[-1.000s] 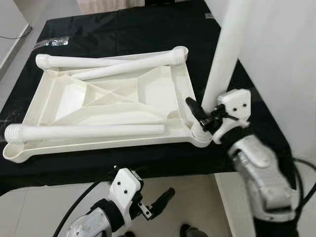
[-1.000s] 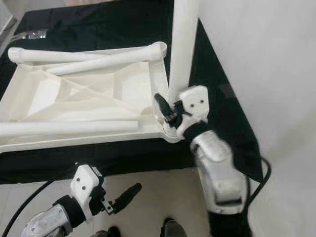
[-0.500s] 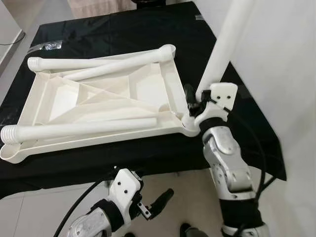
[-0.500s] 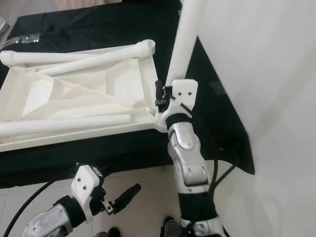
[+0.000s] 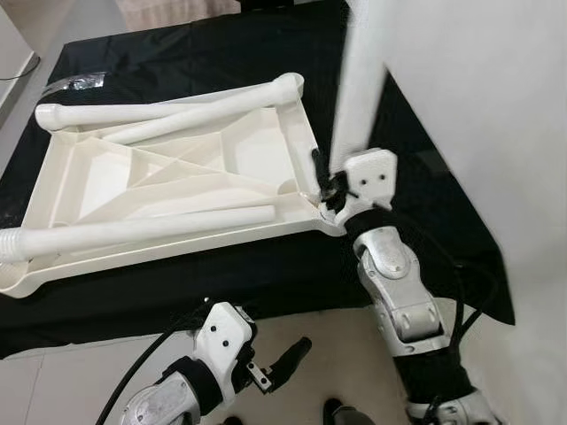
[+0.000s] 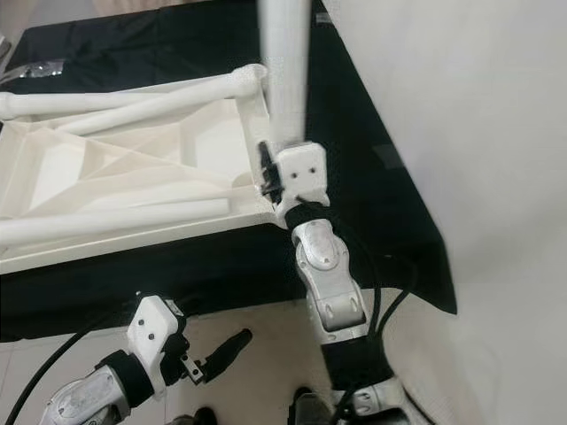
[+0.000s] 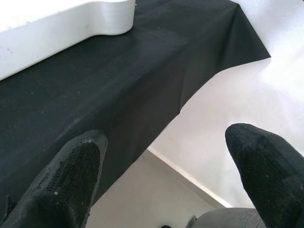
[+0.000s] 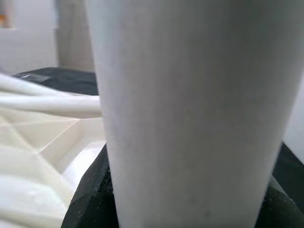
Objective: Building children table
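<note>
Gripping a long white plastic table leg (image 5: 359,93) near its lower end, the right gripper (image 5: 330,188) holds it upright over the near right corner socket (image 5: 324,215) of the upturned white plastic tabletop (image 5: 168,181), which lies on a black cloth-covered surface (image 5: 221,53). The leg's long axis runs almost vertically, rising out of the top of the picture, its foot at or just above the socket; whether it is seated cannot be told. Three more white legs (image 5: 151,226) lie loose across the tabletop's ribbed underside. The left gripper (image 5: 288,356) hangs idle below the cloth's near edge, fingers (image 7: 66,175) spread wide, well apart from the work
</note>
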Controlling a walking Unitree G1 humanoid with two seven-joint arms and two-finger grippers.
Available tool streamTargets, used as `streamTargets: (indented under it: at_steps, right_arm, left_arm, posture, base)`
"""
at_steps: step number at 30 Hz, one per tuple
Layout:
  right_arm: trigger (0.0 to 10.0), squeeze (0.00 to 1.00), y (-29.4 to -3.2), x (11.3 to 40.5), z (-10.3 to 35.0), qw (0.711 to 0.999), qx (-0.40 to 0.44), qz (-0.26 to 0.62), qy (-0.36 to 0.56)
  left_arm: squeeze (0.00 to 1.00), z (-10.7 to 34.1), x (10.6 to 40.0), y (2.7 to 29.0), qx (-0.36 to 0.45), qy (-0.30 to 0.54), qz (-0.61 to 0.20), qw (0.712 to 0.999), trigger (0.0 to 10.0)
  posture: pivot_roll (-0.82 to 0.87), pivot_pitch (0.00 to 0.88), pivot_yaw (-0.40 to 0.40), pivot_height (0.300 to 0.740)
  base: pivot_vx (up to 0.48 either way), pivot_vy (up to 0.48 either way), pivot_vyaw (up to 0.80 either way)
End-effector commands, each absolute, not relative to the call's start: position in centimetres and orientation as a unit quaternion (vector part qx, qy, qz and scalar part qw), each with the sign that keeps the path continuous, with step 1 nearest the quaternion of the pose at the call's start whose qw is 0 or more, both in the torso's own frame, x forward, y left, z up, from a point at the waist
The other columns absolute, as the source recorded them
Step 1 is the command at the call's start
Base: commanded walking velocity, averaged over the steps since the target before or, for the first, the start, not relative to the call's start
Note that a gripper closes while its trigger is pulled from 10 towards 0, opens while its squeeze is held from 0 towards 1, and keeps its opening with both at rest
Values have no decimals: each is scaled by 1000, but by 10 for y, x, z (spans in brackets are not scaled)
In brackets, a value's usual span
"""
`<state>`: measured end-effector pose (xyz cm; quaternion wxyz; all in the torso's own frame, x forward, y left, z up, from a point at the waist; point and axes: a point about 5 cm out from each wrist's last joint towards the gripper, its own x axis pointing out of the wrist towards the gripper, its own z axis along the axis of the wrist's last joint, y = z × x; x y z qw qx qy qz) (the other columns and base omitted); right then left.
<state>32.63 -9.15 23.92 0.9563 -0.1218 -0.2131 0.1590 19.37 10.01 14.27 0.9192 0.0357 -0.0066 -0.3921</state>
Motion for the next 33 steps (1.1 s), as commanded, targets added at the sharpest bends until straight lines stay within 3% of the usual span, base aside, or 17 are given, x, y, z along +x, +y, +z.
streamTargets:
  at_steps: [1, 10, 19, 20, 33]
  right_arm:
    - [10000, 0, -80, 329, 215, 954, -131, 221, -155]
    - [10000, 0, -99, 340, 218, 923, -113, 356, -93]
    - [10000, 0, -109, 337, 239, 847, -68, 519, -89]
    - [10000, 0, -110, 336, 239, 822, -54, 560, -84]
    - [10000, 0, -112, 346, 243, 787, -25, 612, -79]
  left_arm:
    - [0, 137, 192, 101, 33, 7, -390, 920, 10000]
    - [0, 137, 192, 100, 31, 6, -390, 920, 10000]
    - [0, 138, 190, 99, 28, 4, -388, 921, 10000]
    - [0, 139, 190, 99, 27, 4, -388, 921, 10000]
    - [0, 144, 182, 100, 26, 5, -390, 920, 10000]
  posture:
    - [16, 306, 60, 740]
    - [13, 310, 54, 740]
    - [19, 323, 49, 740]
    - [23, 329, 49, 740]
    - [51, 373, 61, 740]
  base:
    - [0, 0, 0]
    - [0, 0, 0]
    - [0, 0, 0]
    - [0, 0, 0]
    - [0, 0, 0]
